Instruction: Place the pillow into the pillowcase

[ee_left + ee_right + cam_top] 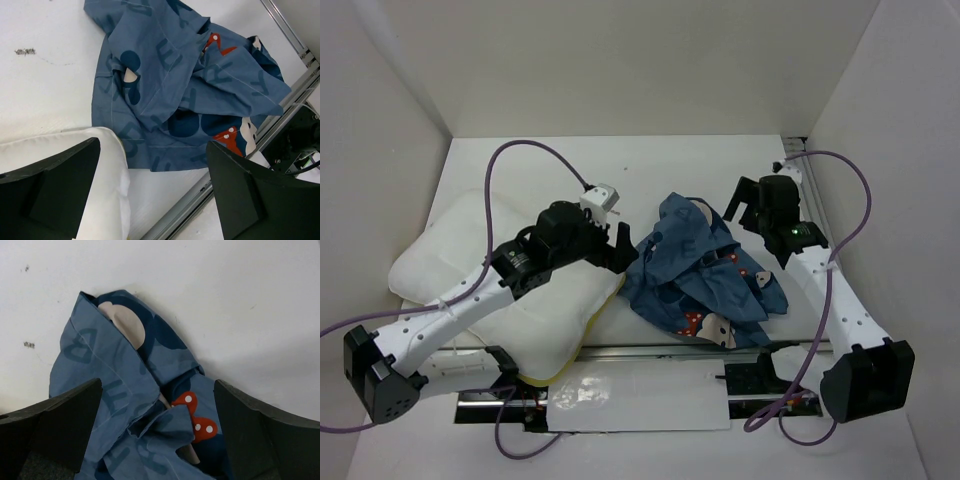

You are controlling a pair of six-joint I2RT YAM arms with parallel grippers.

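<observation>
— On table (650,165), left half: pillow (445,245), lying flat, white, pale yellow trim along near edge. Fully outside the case.
— Location of pillowcase (705,275)?
— Right of centre, just beside pillow's right end. Crumpled in a heap, not spread out. Blue, lighter letters, mouse faces, red dotted bows. From left wrist view, lower left edge of cloth right up against pillow corner; touching or only close, cannot tell.
— State of left gripper (623,250)?
— Spread wide, nothing between jaws. Over pillow's right corner, pointed toward the heap. Stretched across above the pillow: left arm (470,295).
— And right gripper (745,210)?
— Same: spread wide, empty. Over far right part of the heap. In wrist view, jaws either side of a folded flap and one red bow (192,412); contact with cloth, cannot tell.
— Anything else nearby?
— Metal rail (200,192) along near table edge, just past near side of the heap. White walls (620,60) on three sides.
</observation>
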